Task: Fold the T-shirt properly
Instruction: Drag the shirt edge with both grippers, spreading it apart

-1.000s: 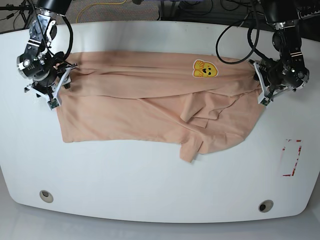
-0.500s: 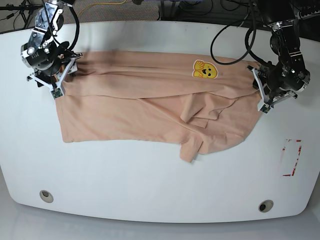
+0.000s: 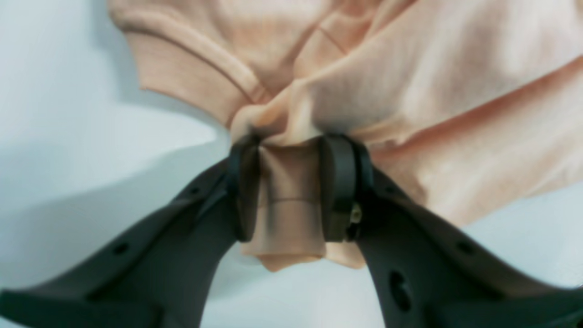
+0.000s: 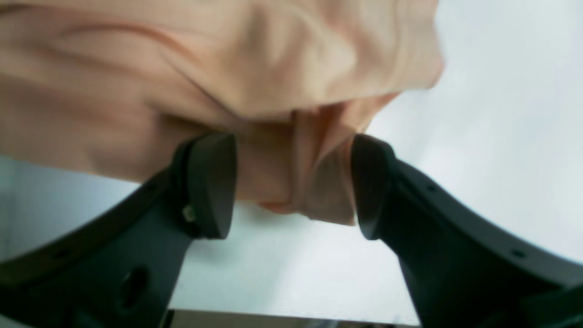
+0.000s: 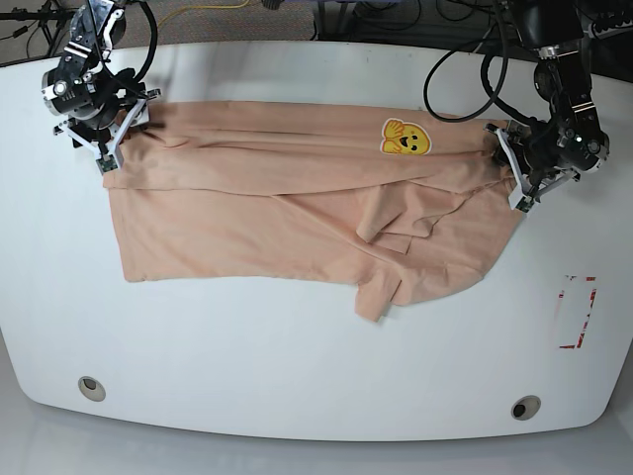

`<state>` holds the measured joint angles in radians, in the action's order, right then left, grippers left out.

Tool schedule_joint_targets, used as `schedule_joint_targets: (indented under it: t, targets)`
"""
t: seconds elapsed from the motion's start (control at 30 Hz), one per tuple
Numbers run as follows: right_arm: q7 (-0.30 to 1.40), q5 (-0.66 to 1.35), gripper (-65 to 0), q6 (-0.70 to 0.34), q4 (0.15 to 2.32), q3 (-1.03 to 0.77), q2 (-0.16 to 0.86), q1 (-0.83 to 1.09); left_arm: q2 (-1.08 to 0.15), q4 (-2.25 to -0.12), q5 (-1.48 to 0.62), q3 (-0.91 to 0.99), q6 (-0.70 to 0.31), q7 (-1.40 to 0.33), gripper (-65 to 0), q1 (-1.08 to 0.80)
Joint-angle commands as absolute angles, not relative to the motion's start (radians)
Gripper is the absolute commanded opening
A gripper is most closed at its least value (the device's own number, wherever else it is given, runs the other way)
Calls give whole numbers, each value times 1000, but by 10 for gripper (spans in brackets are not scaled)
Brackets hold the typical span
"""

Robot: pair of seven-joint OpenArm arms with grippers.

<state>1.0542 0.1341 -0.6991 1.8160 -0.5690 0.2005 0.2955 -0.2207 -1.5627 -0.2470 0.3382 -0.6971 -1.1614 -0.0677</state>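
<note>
The T-shirt (image 5: pixel 297 208), one only, lies across the far half of the white table (image 5: pixel 316 356) in the base view, long axis running left to right, with its yellow emblem (image 5: pixel 406 137) far and right of centre. We note two round holes in the near table edge, one red-marked patch (image 5: pixel 577 312) near right, and cables beyond the far edge; nothing lies on the cloth.

Left wrist view: the left gripper (image 3: pixel 291 187) is clamped on a bunched fold of the T-shirt.

Right wrist view: the right gripper (image 4: pixel 294 184) stands spread, cloth hanging loose between its fingers, not pinched.
</note>
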Motion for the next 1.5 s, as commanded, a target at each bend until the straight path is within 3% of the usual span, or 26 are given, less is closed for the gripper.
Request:
schedule_joint_targets:
  t: [0.0, 1.07, 1.47]
  targets:
    - [1020, 140, -271, -698, 1788, -576, 239, 292, -225, -1511, -236, 334, -698, -1147, -440, -71]
    - [986, 143, -271, -698, 1664, -575, 490, 283, -314, -1425, -236, 340, -698, -1093, -440, -96]
    - [1127, 143, -271, -698, 1845, -576, 486, 295, -321, -1428, -236, 337, -698, -1096, -440, -110]
